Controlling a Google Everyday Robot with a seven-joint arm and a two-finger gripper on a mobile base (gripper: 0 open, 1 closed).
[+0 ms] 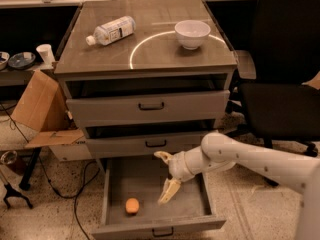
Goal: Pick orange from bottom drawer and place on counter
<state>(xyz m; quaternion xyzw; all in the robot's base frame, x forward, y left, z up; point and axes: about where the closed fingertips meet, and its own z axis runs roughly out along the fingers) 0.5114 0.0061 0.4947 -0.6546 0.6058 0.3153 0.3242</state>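
Observation:
The orange point(132, 205) lies on the grey floor of the bottom drawer point(150, 184), which is pulled out; it sits front left. My gripper point(165, 176) is over the middle of the drawer, to the right of the orange and apart from it. Its two yellowish fingers are spread wide, one high near the middle drawer's front, one pointing down into the drawer. It holds nothing. The counter point(150, 54) is the glossy grey-brown cabinet top with a bright reflection arc.
A white bowl point(192, 33) and a lying plastic bottle point(111, 30) are on the counter. The two upper drawers point(150, 106) stand slightly ajar. A black office chair point(280, 89) is at the right, a cardboard box point(42, 111) and cables at the left.

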